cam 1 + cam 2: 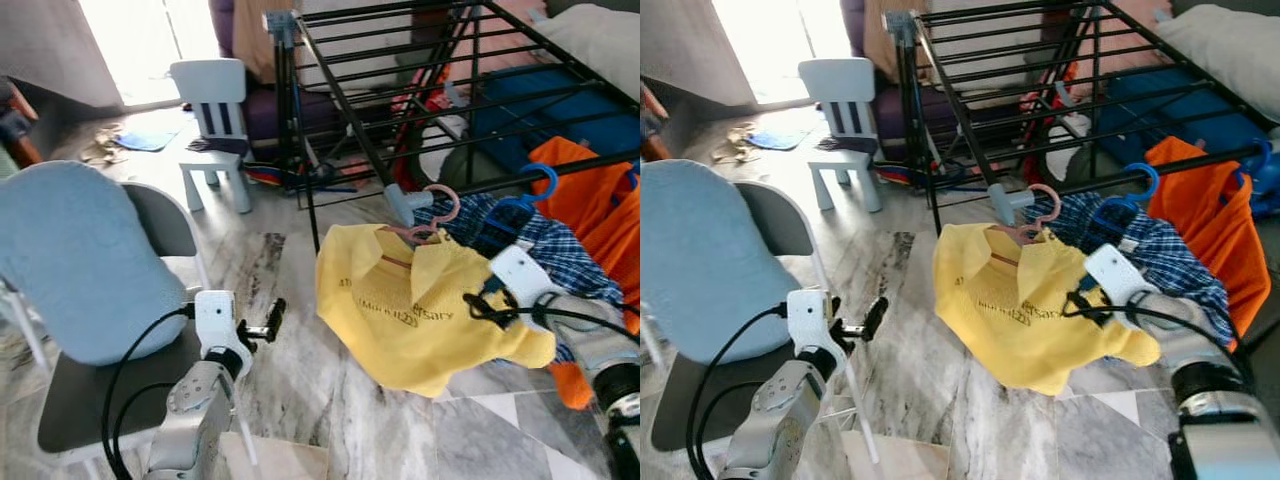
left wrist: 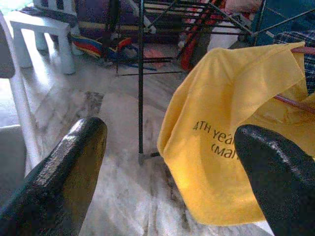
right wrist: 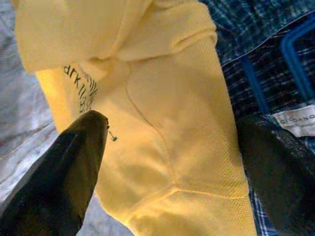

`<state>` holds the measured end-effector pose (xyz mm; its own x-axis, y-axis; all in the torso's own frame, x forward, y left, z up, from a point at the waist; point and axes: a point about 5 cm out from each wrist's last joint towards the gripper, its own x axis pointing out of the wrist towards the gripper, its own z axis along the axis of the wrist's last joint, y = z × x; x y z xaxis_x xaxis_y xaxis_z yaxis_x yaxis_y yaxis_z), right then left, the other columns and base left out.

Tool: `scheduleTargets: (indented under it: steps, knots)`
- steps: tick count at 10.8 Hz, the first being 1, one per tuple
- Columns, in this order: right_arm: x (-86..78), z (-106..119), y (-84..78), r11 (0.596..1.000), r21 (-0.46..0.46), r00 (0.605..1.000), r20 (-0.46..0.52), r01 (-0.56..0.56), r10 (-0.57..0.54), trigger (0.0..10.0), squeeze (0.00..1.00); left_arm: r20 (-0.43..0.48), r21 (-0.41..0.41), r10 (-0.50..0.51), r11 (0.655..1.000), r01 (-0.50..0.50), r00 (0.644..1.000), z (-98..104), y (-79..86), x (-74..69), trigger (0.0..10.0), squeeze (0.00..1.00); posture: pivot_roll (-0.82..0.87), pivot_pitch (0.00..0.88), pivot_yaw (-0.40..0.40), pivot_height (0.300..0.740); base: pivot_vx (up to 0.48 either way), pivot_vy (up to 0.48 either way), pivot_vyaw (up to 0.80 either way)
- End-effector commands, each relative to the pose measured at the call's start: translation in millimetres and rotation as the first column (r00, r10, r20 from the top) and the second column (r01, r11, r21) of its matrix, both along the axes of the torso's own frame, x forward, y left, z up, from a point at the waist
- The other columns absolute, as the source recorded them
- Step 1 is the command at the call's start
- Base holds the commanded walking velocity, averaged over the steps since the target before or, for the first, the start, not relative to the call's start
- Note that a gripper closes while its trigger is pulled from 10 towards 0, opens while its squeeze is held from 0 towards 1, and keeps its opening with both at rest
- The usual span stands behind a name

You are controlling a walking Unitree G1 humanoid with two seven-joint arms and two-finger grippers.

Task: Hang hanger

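Note:
A yellow shirt (image 1: 410,310) hangs on a pink hanger (image 1: 440,205), whose hook sits by the lower front rail of the black drying rack (image 1: 420,90). My right gripper (image 1: 487,303) is against the shirt's right shoulder. Its wrist view shows it open, with the yellow cloth (image 3: 177,123) between the spread fingers (image 3: 74,167). The left gripper (image 1: 265,325) is held open low over the floor, left of the shirt. In its wrist view the yellow shirt (image 2: 231,128) shows beyond the wide-apart fingertips (image 2: 74,162).
A blue plaid shirt (image 1: 545,250) and an orange garment (image 1: 590,200) hang on blue hangers right of the yellow one. A grey chair with a blue cushion (image 1: 70,260) stands close on my left. A small white chair (image 1: 215,120) stands farther back on the marble floor (image 1: 290,380).

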<state>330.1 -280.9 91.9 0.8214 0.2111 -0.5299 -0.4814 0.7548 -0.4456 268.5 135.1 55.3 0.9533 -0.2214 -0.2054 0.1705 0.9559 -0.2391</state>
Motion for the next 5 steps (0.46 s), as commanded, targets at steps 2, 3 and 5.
scheduleTargets:
  steps: [2, 3, 5]
  knots:
    - [3.2, 1.0, 10.2, 0.997, 0.027, 0.997, -0.016, -0.075, 0.076, 0.0, 0.0, 0.011, 0.008, -0.003, 1.0, 0.003, 1.0, 4.9, 2.7, 4.0, 10.0, 0.0, -0.21, 0.0, 0.06, 0.74, 0.0, 0.0, 0.0]
    - [5.0, 1.5, 13.9, 0.995, 0.039, 0.995, -0.02, -0.092, 0.093, 0.0, 0.0, 0.011, 0.01, -0.001, 1.0, 0.001, 1.0, 5.4, 3.1, 4.9, 10.0, 0.0, -0.21, 0.0, 0.057, 0.74, 0.0, 0.0, 0.0]
    - [10.5, 7.1, 13.5, 0.998, 0.006, 0.998, 0.016, -0.064, 0.064, 10.0, 0.0, 0.009, 0.009, 0.004, 1.0, -0.004, 1.0, 5.2, 3.6, 5.6, 10.0, 0.0, -0.22, 0.0, 0.058, 0.74, 0.0, 0.0, 0.0]
